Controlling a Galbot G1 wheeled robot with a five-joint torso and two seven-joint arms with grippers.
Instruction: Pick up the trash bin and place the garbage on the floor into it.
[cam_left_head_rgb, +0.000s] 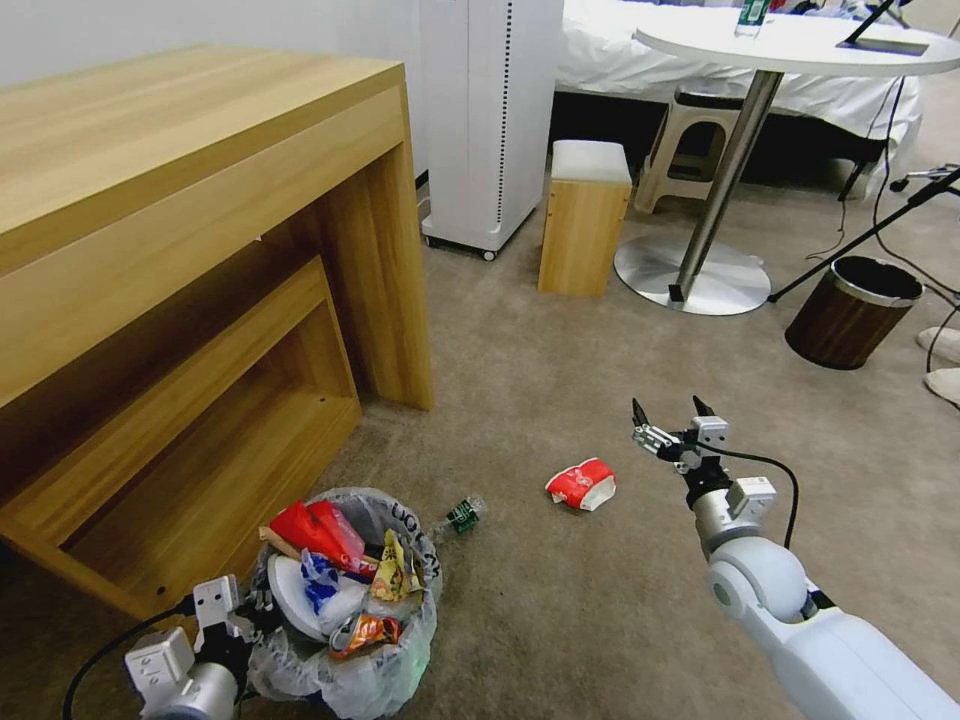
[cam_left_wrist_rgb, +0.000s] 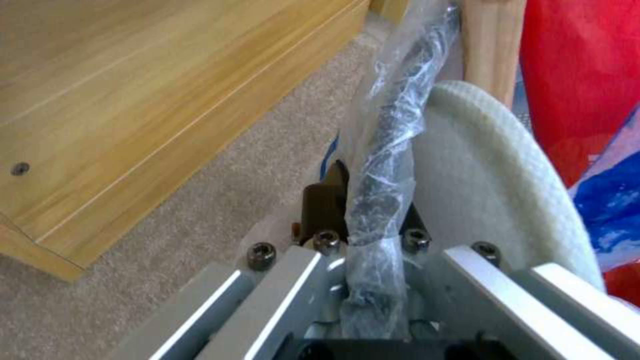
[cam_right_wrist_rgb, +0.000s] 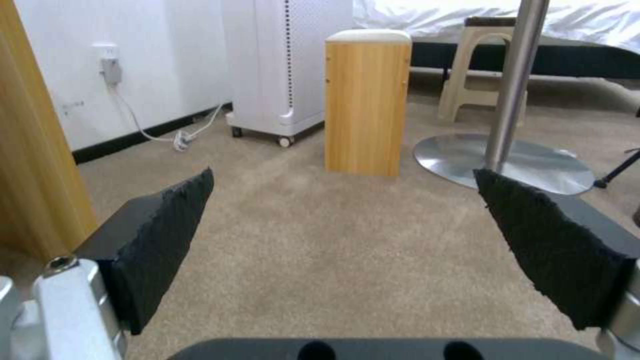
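The trash bin (cam_left_head_rgb: 345, 610) sits low at about seven o'clock in the head view, right beside the wooden desk's lower shelf (cam_left_head_rgb: 200, 470), and it's nearly brimming: a red wrapper (cam_left_head_rgb: 318, 530), a white slipper (cam_left_head_rgb: 290, 595), blue-and-white packaging and a crumpled orange-yellow wrapper (cam_left_head_rgb: 365, 632) all piled inside the crinkly bag. The left pincer (cam_left_head_rgb: 250, 612) is at the bin's nine o'clock edge, and the left wrist view shows it clamped tight on the bag-wrapped rim (cam_left_wrist_rgb: 383, 165), with the ribbed slipper sole just beside it.

Out at three o'clock, the right pincer (cam_left_head_rgb: 672, 420) hovers above the beige carpet (cam_left_head_rgb: 560, 400), jaws spread wide and holding nothing; its black pads (cam_right_wrist_rgb: 160, 235) frame bare carpet in the right wrist view.

So most of the job looks done. What's left, as far as I can see: a red and white carton (cam_left_head_rgb: 581, 484) lying on the floor just to the nine o'clock side of the right pincer, and a clear bottle with a green label (cam_left_head_rgb: 462, 514) resting close against the bin's one o'clock side. Pale shapes, perhaps slippers, lie far off at the three o'clock edge near the dark wood-grain bin (cam_left_head_rgb: 850, 310).
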